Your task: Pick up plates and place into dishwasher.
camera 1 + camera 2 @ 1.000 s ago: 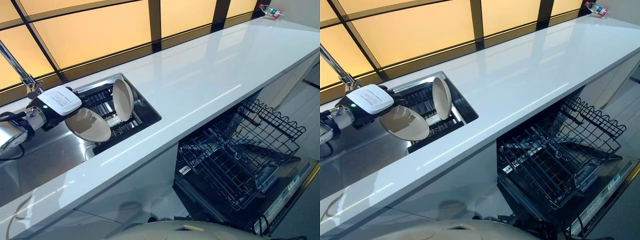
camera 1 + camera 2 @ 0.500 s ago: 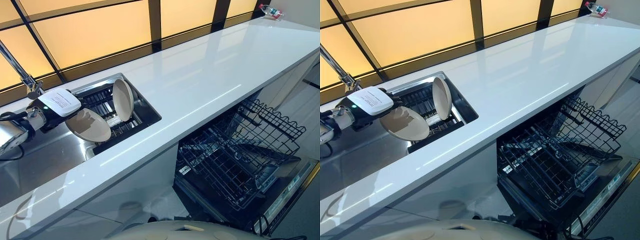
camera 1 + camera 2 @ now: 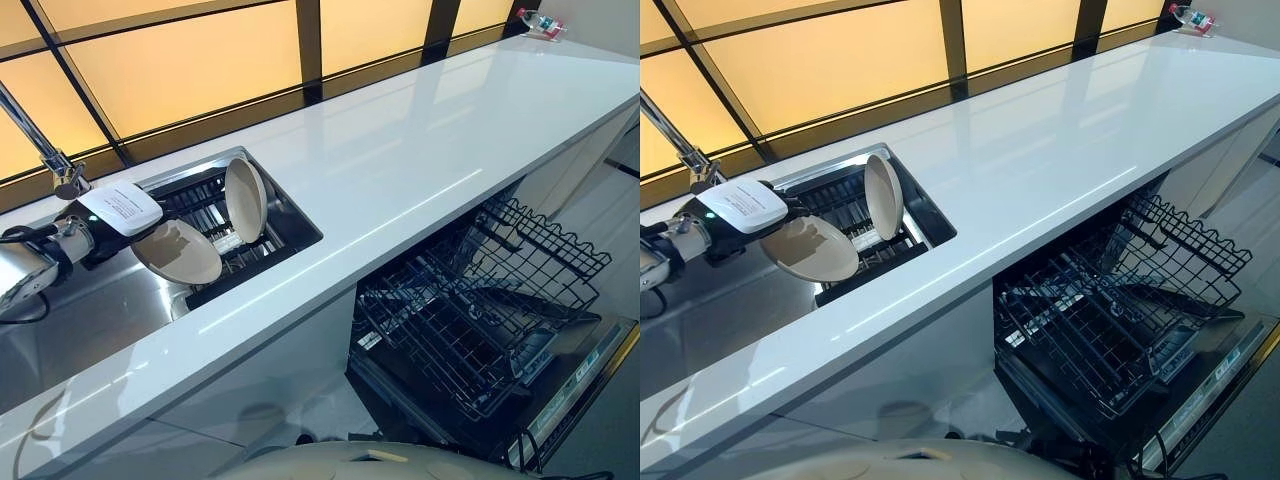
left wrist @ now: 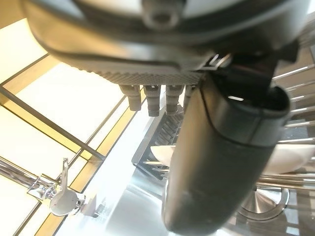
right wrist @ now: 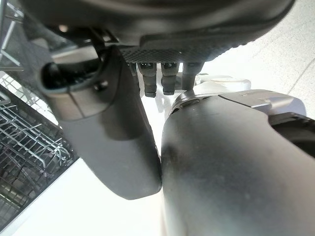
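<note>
My left hand (image 3: pixel 118 212) over sink (image 3: pixel 100 310), fingers open near rim of beige plate (image 3: pixel 178 251), plate tilted just beside drying rack (image 3: pixel 215 225). Second plate (image 3: pixel 246 198) stands upright in rack (untouched). Dishwasher rack (image 3: pixel 480 300) pulled out below white counter (image 3: pixel 420 150), well apart. My right hand (image 5: pixel 147 73): fingers relaxed, holding nothing.
</note>
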